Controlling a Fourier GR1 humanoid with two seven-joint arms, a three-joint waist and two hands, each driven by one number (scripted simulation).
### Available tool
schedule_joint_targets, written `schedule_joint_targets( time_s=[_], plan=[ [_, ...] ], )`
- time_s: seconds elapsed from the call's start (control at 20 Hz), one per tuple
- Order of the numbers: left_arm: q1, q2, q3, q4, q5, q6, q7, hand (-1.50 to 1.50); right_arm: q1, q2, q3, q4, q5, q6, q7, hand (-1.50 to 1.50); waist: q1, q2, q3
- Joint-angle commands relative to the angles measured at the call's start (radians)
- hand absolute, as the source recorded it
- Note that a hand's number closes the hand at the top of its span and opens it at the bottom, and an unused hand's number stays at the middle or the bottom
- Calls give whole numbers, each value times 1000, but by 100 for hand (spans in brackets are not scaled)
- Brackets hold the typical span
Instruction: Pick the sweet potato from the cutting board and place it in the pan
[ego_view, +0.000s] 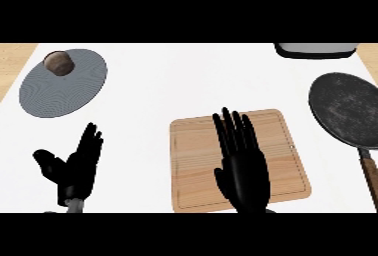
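Right hand (244, 170) flat over cutting board (196, 165)

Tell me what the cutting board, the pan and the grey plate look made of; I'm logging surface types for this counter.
Cutting board: apparently wood, light tan with fine grain lines and a groove near its edge, matt. Pan: probably dark metal, perhaps cast iron, charcoal with pale speckling, dull; its handle looks brown, possibly wood. Plate: uncertain, matt grey with fine wavy lines, could be ceramic or plastic.

A kitchen; white counter (184, 80) bears cutting board (280, 150), pan (347, 110), plate (52, 95).
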Motion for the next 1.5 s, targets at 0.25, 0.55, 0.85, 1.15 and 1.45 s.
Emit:
schedule_joint_targets(
  time_s=[0.25, 0.55, 0.85, 1.15, 1.45],
  plan=[
    [-18, -30, -13, 55, -11, 2, 9, 0, -244, 46, -34, 170, 66, 598, 323, -150, 21, 11, -6],
    [72, -23, -22, 1, -26, -33, -16, 0, -464, 47, -45, 286, -136, 727, 408, -150, 24, 7, -3],
    [-13, -16, 36, 74, -5, -67, 0, 0, -478, 47, -131, 412, -163, 828, 405, -150, 6, 9, -3],
    [60, -57, 27, 69, -15, -73, -42, 0, -429, 46, -115, 395, -216, 873, 450, -150, 3, 5, -3],
    [19, -42, 46, -29, -51, -28, 76, 0, -420, 1, -129, 317, -212, 835, 383, -150, 3, 5, -2]
  ],
)
